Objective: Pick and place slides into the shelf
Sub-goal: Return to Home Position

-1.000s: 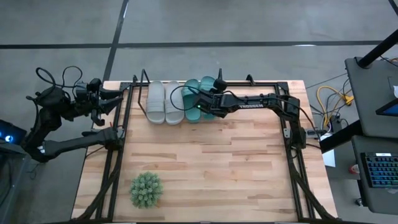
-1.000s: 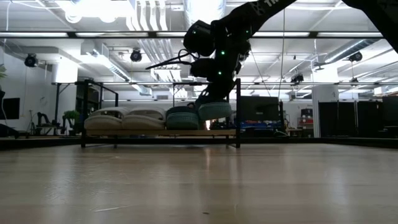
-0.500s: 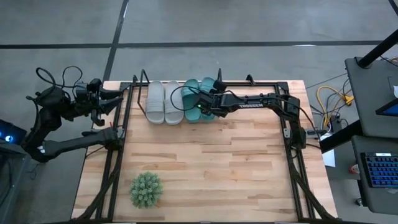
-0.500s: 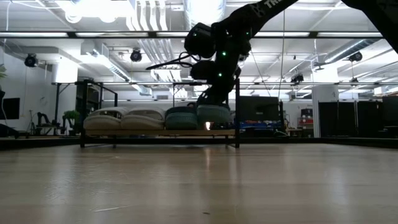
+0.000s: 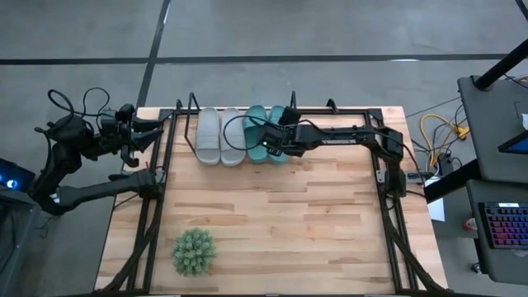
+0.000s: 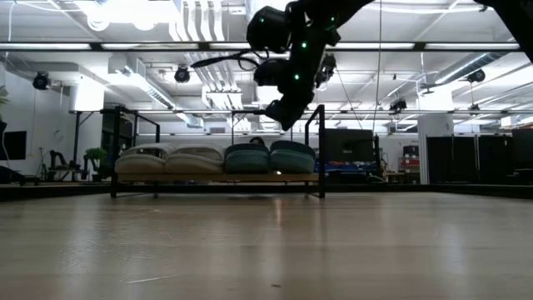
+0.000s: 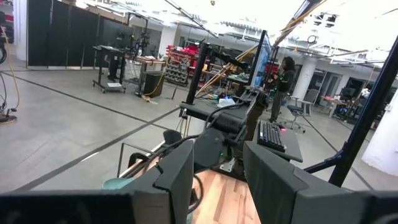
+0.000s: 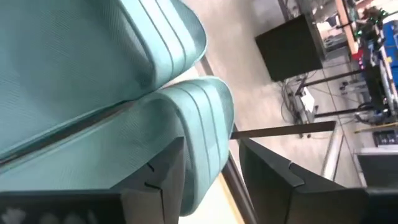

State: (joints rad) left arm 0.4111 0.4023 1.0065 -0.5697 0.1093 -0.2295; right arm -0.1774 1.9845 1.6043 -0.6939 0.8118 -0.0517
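Butcher-block planks make up the surface (image 5: 280, 214), and along its far edge the shelf (image 6: 216, 177) carries all four slides (image 5: 231, 139) side by side, the grey pair (image 6: 171, 158) on the left arm's side and the teal pair (image 6: 271, 157) beside them; the right hand (image 6: 285, 117) hangs just above the teal pair, fingers spread with nothing between them, touching neither slide; the left hand (image 5: 157, 132) waits at the surface's left edge, spread and empty too; with the placing done, the retreat looks best made by rising straight up until clear of the straps and the shelf's upright end loops, only then swinging back toward the base, hand spread so nothing catches; each slide rests sole down, strap up, its long axis running near-to-far across the shelf, parallel to its neighbours; whether toes or heels face the near side I cannot tell.
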